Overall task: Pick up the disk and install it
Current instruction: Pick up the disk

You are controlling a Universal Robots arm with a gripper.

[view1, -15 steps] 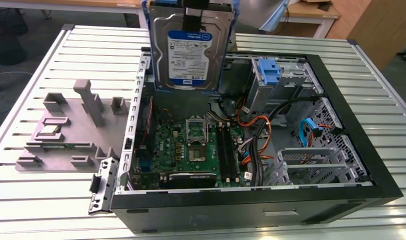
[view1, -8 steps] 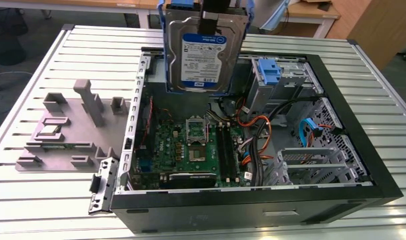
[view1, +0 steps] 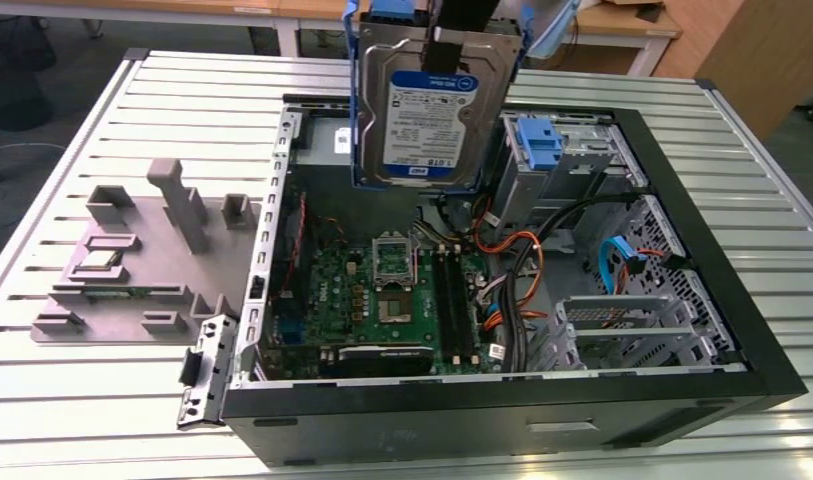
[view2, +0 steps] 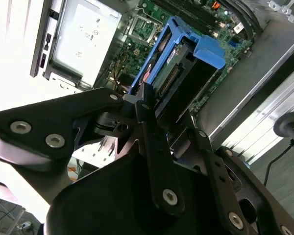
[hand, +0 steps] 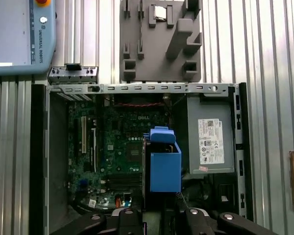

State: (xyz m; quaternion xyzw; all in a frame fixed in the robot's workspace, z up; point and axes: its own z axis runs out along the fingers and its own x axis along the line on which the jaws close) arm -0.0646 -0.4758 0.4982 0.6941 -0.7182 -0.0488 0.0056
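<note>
The disk hangs in the upper centre of the exterior view, straight below the gripper, which is clamped on the disk's upper end; one black finger lies down over the top of the label face. The disk is clear of the bench, held in the air above the open case, over the case's far end in that view and just to the exterior view's left of the blue bracket in the drive bay. Its long axis stands vertical, the white-and-blue label faces the exterior camera, and its blue frame runs along both side edges. In the second wrist view the disk reaches away from the gripper's fingers toward the board below. In the first wrist view the frame shows end-on over the board, beside the grey box with a white sticker. A grey fixture lies on the bench at the exterior view's left, apart from the case.
</note>
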